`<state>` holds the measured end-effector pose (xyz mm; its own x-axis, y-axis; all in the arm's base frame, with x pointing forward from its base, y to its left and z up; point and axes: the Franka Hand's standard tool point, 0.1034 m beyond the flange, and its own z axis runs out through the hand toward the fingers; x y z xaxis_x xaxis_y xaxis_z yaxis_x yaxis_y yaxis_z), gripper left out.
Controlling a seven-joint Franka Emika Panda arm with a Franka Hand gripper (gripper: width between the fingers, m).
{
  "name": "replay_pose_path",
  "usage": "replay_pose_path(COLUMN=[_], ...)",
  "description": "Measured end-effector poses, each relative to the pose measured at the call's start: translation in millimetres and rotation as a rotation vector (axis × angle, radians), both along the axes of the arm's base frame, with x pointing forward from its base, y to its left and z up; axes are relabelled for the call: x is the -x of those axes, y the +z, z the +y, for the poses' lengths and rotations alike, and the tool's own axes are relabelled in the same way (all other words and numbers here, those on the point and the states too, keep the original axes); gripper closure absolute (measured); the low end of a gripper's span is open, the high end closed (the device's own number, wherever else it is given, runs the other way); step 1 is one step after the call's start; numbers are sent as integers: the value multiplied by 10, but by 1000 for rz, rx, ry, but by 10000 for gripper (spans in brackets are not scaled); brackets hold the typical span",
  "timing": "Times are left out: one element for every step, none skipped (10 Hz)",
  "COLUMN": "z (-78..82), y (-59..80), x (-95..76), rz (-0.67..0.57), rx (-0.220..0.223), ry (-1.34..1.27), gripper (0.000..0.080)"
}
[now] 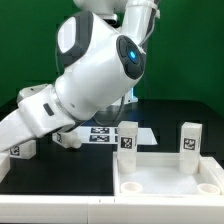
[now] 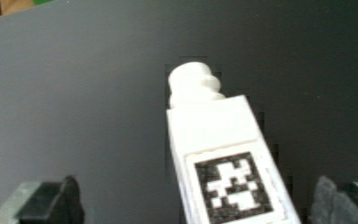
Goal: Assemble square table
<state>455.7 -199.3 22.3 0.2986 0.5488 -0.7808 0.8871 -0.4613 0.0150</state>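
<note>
Plainly, claw (image 2: 197, 200) spread wide, white leg (image 2: 211, 125) lying untouched between the jaws, black-and-white tag (image 2: 231, 182) on its face

The Panda arm (image 1: 95, 60) comes in from twelve o'clock in the exterior view, with a bulky joint (image 1: 125, 55) near centre and the forearm (image 1: 40, 115) sloping down toward eight o'clock. In the wrist view the gripper (image 2: 197, 200) faces the dark surface below. Its two dark fingers (image 2: 48, 200) are spread wide apart.
</note>
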Motion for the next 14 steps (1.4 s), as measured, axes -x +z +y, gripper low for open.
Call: replay_pose_path(z=[8, -1, -5, -6, -2, -9, -19, -26, -50, -62, -68, -73, -75, -75], y=[-54, -69, -77, -84, -98, -99, -90, -93, -77, -73, -74, -74, -74, -74], x=[52, 85, 103, 128, 144, 161, 189, 213, 208, 201, 207, 210, 210, 211], rz=[2, 8, 11, 19, 32, 44, 67, 102, 121, 122, 122, 122, 122, 122], rx=[-11, -10, -10, -3, 7, 15, 39, 75, 121, 124, 124, 124, 124, 124], ry=[4, 2, 0, -3, -3, -5, -13, -21, -35, -37, -39, -40, -40, -40], gripper=[151, 151, 151, 151, 151, 151, 151, 151, 151, 151, 151, 151, 151, 151])
